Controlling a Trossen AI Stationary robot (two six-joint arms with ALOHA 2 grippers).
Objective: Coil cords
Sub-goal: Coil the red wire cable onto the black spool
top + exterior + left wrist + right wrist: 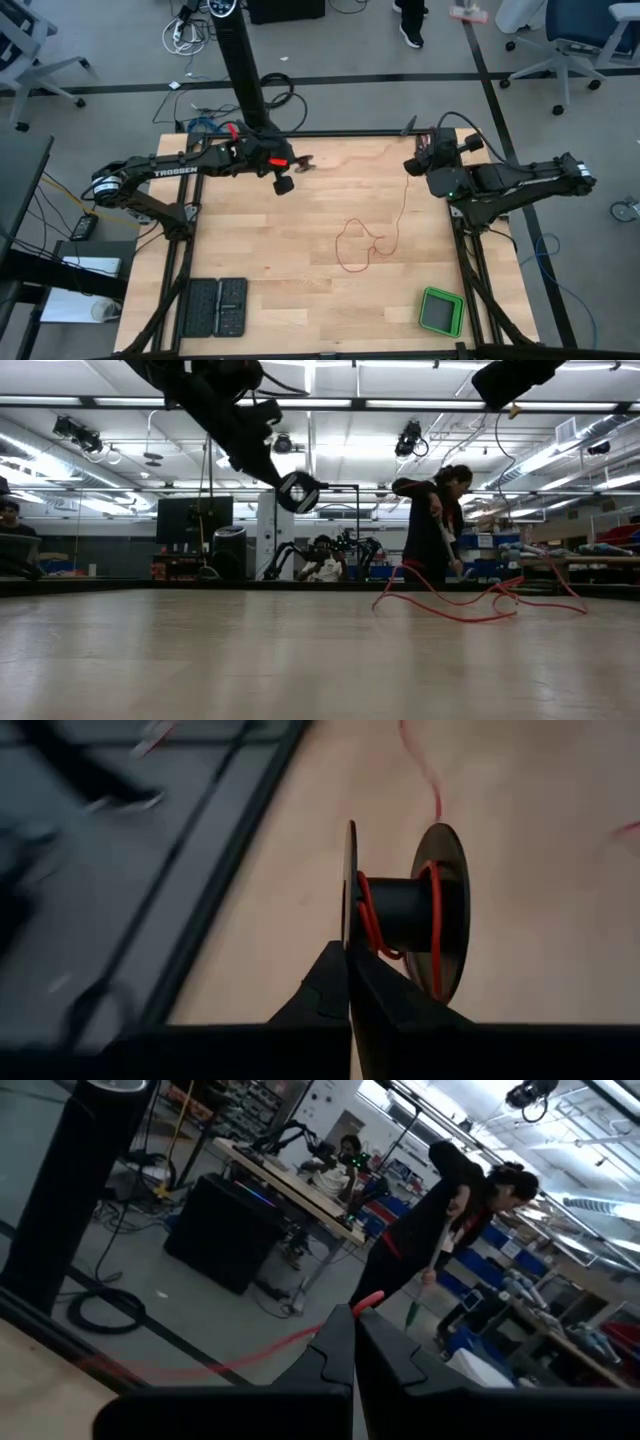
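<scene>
The red cord (372, 240) is lying in loose loops on the wooden surface (300, 290), between the 2 sets of jaws and nearer the right ones, with 1 strand rising from the loops up to the right gripper (412, 163). Those jaws are clenching the cord partway along, and a bend of it is poking out just past their tips in the right wrist view. One end is already running onto a small black spool (405, 910), where a few red turns are sitting on the hub; the left gripper (345, 955) is pinching 1 flange of that spool, jaws clamped tight. Winding seems to be barely under way, since most of the cord is lying slack. The next move is probably calling for turning the spool while the right arm is feeding the strand in with light tension, so it is landing between the flanges. Only the left wrist view is showing the turns on the hub; the high view is showing the slack's full layout, and the low view is showing both arms raised clear of the surface.
</scene>
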